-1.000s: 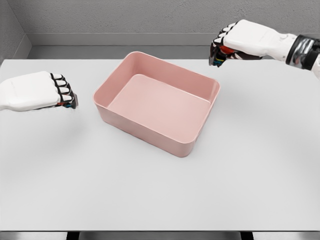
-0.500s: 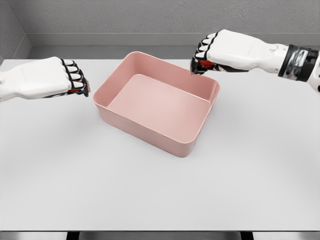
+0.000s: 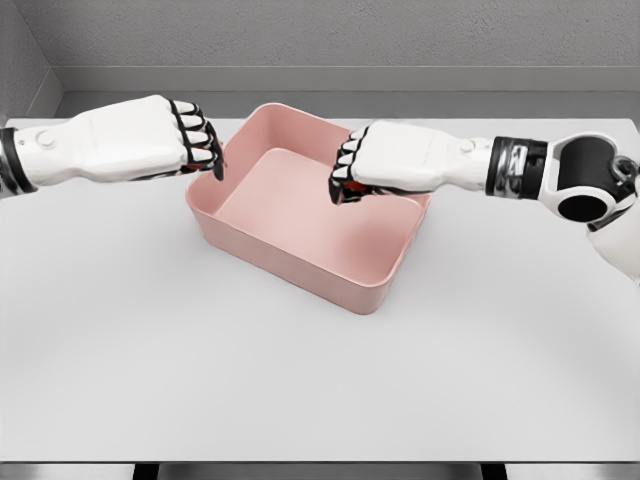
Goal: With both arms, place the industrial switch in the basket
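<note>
Head view, sole camera.

Table (image 3: 300, 390): pale grey, flat, bearing one container; no other loose article shows on it.

Basket (image 3: 300, 262): pink rectangular tub, set at an angle near the table's middle, open side up, floor visible and bare. It sits within reach of both arms, presumably so each can come over a rim.

Right hand (image 3: 352, 172): arm enters from the picture's right, reaching over the basket's far right rim so the knuckles hang above the interior. Fingers are curled under. A small red patch shows beneath them, at the palm; whether that is part of the hand's own markings or a held article cannot be told at this size. The position over the open tub suits a drop into it.

Left hand (image 3: 196, 143): arm enters from the picture's left, hand held above the table just beside the basket's left corner, fingers curled, a bit of red showing beneath them. Its place mirrors the right, as a two-arm approach would ask.

Industrial switch: not identifiable anywhere in view. It is not on the table or on the basket floor. If present, it is hidden under either hand's fingers.

Judgement: delivery stage, with the switch not yet seen resting inside the basket.
</note>
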### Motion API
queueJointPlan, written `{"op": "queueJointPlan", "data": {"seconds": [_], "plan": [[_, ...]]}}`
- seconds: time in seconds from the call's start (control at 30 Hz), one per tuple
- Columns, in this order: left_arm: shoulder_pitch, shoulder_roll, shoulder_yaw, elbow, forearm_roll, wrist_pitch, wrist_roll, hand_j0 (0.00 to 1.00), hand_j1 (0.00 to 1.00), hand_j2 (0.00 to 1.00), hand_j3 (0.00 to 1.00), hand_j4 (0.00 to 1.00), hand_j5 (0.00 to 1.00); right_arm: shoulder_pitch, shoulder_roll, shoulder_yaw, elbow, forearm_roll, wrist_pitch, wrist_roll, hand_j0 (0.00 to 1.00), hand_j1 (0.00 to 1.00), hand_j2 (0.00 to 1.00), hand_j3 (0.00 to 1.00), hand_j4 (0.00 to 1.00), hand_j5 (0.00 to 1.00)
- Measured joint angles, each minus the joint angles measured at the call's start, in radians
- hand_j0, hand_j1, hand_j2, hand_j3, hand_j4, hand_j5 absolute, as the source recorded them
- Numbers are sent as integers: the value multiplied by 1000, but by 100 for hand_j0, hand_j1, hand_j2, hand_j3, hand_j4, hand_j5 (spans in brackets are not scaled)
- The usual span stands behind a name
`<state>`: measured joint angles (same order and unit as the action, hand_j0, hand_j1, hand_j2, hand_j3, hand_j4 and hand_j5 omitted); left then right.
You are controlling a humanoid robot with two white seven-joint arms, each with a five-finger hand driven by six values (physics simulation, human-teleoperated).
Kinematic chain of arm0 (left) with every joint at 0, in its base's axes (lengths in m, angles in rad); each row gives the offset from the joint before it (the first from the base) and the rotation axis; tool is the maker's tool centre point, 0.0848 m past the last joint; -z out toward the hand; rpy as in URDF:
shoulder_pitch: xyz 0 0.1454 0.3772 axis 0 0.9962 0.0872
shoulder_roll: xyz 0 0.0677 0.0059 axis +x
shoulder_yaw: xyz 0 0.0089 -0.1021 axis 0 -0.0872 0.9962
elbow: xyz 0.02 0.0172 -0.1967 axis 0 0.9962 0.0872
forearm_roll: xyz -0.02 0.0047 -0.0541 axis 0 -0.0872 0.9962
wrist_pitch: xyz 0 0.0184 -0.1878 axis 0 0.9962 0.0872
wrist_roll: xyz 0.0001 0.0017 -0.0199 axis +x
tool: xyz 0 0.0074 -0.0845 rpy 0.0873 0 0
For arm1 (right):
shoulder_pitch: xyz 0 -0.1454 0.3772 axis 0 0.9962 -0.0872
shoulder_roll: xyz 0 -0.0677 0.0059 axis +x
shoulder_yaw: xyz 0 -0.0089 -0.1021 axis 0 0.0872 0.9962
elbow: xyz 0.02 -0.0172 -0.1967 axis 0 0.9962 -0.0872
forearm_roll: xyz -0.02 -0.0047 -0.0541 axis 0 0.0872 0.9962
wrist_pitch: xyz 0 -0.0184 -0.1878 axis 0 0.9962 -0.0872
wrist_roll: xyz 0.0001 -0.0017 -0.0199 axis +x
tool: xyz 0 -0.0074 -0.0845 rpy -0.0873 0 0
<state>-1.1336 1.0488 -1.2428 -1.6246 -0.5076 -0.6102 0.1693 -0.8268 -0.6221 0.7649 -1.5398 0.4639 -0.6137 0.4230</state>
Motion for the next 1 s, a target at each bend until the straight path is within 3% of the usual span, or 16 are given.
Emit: {"op": "queueJointPlan", "data": {"seconds": [0.07,0.1,0.17,0.27,0.73,0.83,0.9,1.0], "plan": [[0,-13,0,0,0,0,6,51,51,51,51,51,51,0,8,9,9,15,0,0,52,52,52,52,52,52],[-2,-18,0,0,1,0,8,51,51,51,51,51,51,0,9,11,14,20,0,-1,74,74,74,74,74,74],[-6,-26,0,0,1,0,10,53,53,53,53,53,53,3,8,12,20,26,0,-4,86,86,86,86,86,86],[-6,-41,0,0,3,0,12,54,54,54,54,54,54,8,5,10,32,28,0,-7,96,96,96,96,96,96],[-8,-113,-7,5,4,0,12,54,54,54,54,54,54,25,-12,-24,51,17,1,-11,100,100,100,100,100,100],[-8,-130,-9,13,2,0,11,54,54,54,54,54,54,40,-76,-54,50,-33,1,-11,100,100,100,100,100,100],[-9,-144,-10,21,2,0,11,55,55,55,55,55,55,87,-127,-91,50,-55,0,-11,100,100,100,100,100,100],[-9,-165,-10,36,1,0,11,62,62,62,62,62,62,133,-205,-147,57,-78,0,-11,100,100,100,100,100,100]]}}
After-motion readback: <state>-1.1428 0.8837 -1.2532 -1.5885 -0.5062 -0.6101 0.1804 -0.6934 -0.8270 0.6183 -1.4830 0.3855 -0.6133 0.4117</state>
